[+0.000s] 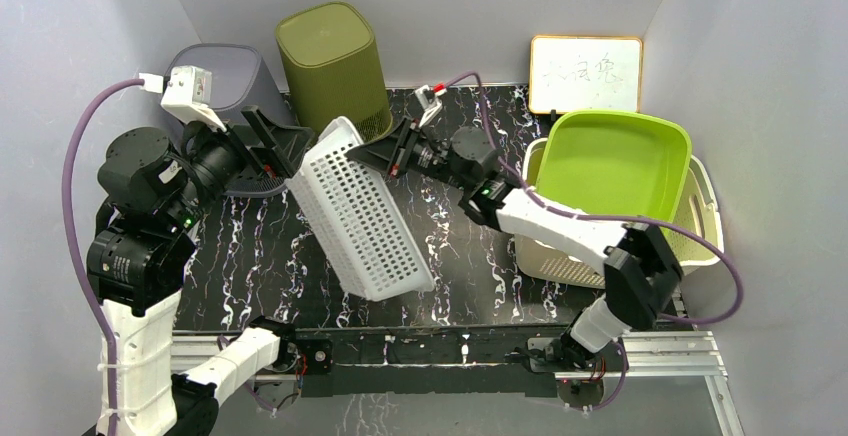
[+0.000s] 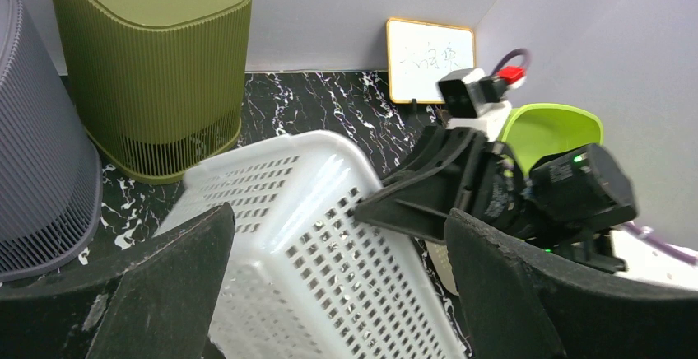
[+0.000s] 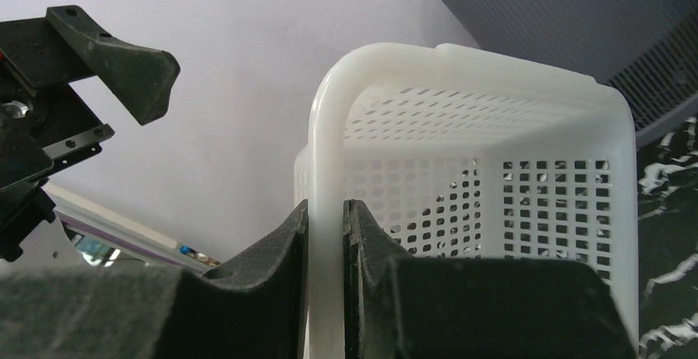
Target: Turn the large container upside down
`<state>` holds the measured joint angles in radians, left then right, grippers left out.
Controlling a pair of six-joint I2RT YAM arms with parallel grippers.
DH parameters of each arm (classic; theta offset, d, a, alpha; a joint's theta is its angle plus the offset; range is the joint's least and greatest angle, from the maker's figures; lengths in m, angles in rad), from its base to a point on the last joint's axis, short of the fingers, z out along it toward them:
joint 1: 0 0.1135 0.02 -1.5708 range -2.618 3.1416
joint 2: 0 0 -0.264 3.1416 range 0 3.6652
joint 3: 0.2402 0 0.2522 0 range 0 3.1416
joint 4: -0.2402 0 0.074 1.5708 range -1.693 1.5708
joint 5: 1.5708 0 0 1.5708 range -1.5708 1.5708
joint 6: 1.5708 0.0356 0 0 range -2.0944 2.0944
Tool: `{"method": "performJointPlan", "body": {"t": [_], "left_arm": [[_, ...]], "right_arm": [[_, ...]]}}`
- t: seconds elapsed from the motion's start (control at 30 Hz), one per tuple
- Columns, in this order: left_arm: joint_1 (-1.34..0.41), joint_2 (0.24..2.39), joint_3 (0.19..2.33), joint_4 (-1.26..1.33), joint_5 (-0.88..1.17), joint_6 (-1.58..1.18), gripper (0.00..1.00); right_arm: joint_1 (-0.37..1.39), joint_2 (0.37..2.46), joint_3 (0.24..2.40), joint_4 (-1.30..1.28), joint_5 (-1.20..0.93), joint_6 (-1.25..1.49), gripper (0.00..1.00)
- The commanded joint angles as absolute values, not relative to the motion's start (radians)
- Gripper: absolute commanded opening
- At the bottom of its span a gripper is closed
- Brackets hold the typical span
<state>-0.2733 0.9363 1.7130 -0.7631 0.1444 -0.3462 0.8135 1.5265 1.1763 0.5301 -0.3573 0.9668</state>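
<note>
The large white perforated basket [image 1: 365, 216] is held tilted in the air above the black marble table. My right gripper [image 1: 388, 151] is shut on the basket's rim, which the right wrist view shows pinched between its fingers [image 3: 326, 211]. My left gripper [image 1: 288, 156] is open at the basket's upper left end. In the left wrist view the basket's corner [image 2: 329, 244] lies between its wide-open fingers [image 2: 337, 215], and I cannot tell whether they touch it. The basket's inside [image 3: 494, 170] faces the right wrist camera.
An olive ribbed bin [image 1: 335, 56] and a grey ribbed bin [image 1: 225, 71] stand at the back left, close behind the left gripper. A lime green tub [image 1: 615, 161] sits on a cream basket [image 1: 703, 206] at the right. A small whiteboard [image 1: 585, 73] leans on the back wall.
</note>
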Motion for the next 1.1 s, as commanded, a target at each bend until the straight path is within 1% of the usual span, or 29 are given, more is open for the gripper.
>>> {"method": "performJointPlan", "body": {"t": [0.0, 0.2, 0.4, 0.53, 0.73, 0.9, 1.07], "left_arm": [[-0.275, 0.934, 1.705, -0.753, 0.147, -0.351, 0.98], [-0.275, 0.930, 1.718, -0.770, 0.144, -0.346, 0.98], [-0.275, 0.923, 1.726, -0.787, 0.132, -0.338, 0.98], [-0.275, 0.917, 1.707, -0.785, 0.134, -0.338, 0.98], [-0.275, 0.900, 1.667, -0.761, 0.138, -0.344, 0.98], [-0.275, 0.891, 1.632, -0.742, 0.153, -0.354, 0.98], [-0.275, 0.877, 1.604, -0.738, 0.156, -0.358, 0.98]], "right_arm": [[0.857, 1.593, 1.182, 0.901, -0.290, 1.116, 0.00], [0.878, 1.709, 1.126, 1.134, -0.162, 1.205, 0.00], [0.882, 1.711, 0.969, 1.251, 0.013, 1.245, 0.00], [0.882, 1.648, 0.887, 1.124, 0.107, 1.171, 0.00], [0.882, 1.566, 0.794, 0.972, 0.193, 1.069, 0.00], [0.880, 1.549, 0.752, 0.861, 0.286, 1.007, 0.00], [0.855, 1.589, 0.728, 0.788, 0.339, 1.007, 0.00]]}}
